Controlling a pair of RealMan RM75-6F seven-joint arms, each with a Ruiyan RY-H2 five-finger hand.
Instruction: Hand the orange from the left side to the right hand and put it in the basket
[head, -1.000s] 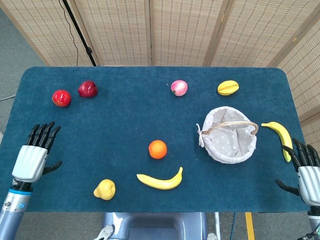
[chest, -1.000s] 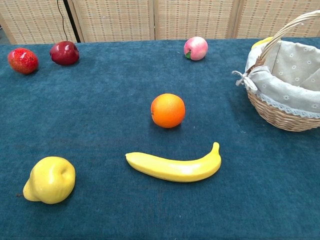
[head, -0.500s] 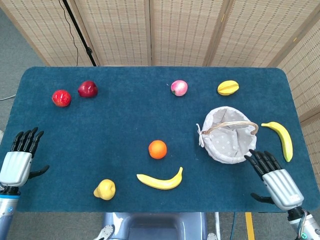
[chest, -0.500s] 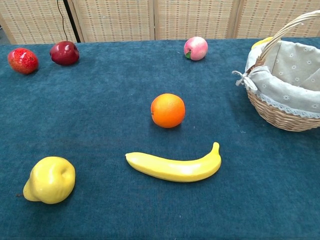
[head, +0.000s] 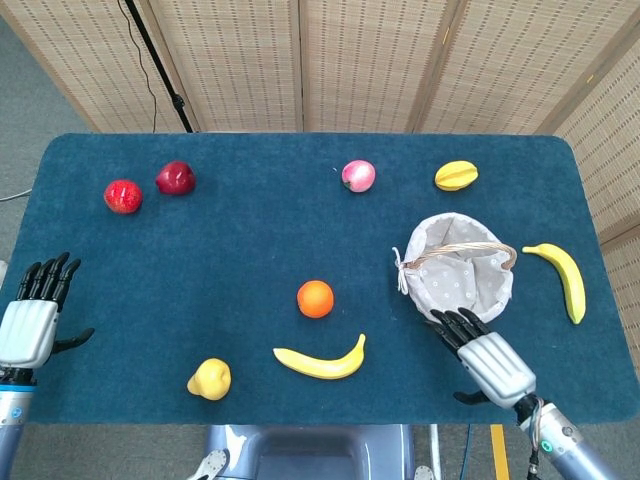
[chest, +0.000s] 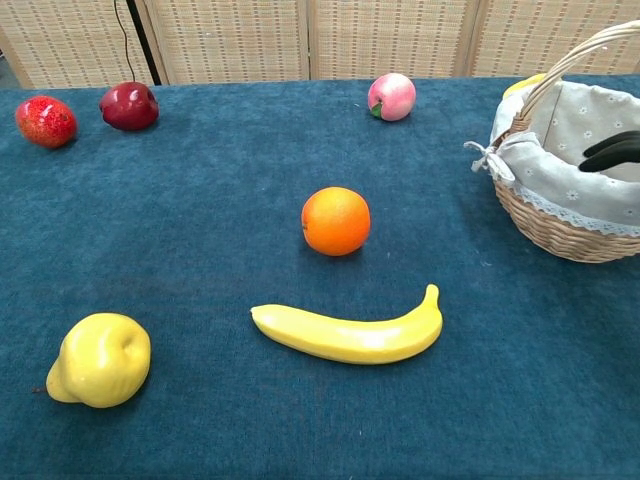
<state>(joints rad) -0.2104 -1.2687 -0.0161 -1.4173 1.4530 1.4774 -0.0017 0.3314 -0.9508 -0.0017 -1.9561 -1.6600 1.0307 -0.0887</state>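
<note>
The orange (head: 315, 298) (chest: 336, 221) lies alone on the blue cloth near the table's middle, untouched. The cloth-lined wicker basket (head: 434, 294) (chest: 545, 210) stands to its right. My right hand (head: 484, 353) hovers open just in front of the basket, fingers spread toward it; only its dark fingertips (chest: 612, 151) show at the right edge of the chest view. At the table's left edge my left hand (head: 32, 316) is open, far from the orange and holding nothing.
A banana (head: 322, 361) and a yellow pear-like fruit (head: 209, 379) lie in front of the orange. A red fruit (head: 123, 196) and dark apple (head: 175, 178) sit far left; a peach (head: 358, 176), yellow fruit (head: 456, 176) and second banana (head: 562, 279) lie right.
My right hand has swept in from the table's right edge to the basket's front, entering the chest view. My left hand drew back toward the left edge. The fruit has not moved.
</note>
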